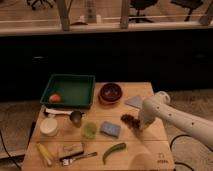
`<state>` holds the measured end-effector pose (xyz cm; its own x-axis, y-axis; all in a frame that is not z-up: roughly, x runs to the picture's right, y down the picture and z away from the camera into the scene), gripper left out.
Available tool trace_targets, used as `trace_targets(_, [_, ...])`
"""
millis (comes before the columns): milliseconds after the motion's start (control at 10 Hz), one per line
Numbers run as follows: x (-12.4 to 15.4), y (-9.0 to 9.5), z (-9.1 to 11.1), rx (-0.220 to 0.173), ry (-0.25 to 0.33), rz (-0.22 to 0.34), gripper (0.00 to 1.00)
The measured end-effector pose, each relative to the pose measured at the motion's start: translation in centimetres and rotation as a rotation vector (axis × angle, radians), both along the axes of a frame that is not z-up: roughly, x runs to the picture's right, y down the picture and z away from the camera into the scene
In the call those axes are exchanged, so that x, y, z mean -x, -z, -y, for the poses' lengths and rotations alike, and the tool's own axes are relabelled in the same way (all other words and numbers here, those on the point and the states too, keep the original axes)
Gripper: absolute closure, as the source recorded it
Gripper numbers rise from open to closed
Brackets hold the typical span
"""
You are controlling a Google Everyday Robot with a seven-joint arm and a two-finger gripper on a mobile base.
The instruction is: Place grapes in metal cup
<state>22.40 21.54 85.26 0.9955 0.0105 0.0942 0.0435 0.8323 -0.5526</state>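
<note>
The grapes [128,118], a small dark bumpy cluster, lie on the wooden table [150,150] right of the middle. My gripper [138,123] is at the end of the white arm coming in from the right, low over the table and touching the right side of the grapes. The metal cup [76,117], small, dark grey and shiny, stands upright left of the middle, just below the green tray, two to three hand widths left of the grapes.
A green tray [75,83] holds an orange-red fruit [55,98]. A dark red bowl [110,92], a translucent green cup [90,130], a blue sponge [110,129], a green pepper [114,151], a white round container [49,126], corn [44,153] and a fork [80,158] lie around.
</note>
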Motion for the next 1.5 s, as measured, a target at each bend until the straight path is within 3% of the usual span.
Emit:
trace_targets(500, [0.11,-0.47,-0.60,-0.022,-0.013,0.017,1.00])
trace_targets(1500, [-0.06,0.37,-0.56,-0.050,-0.015,0.020,1.00])
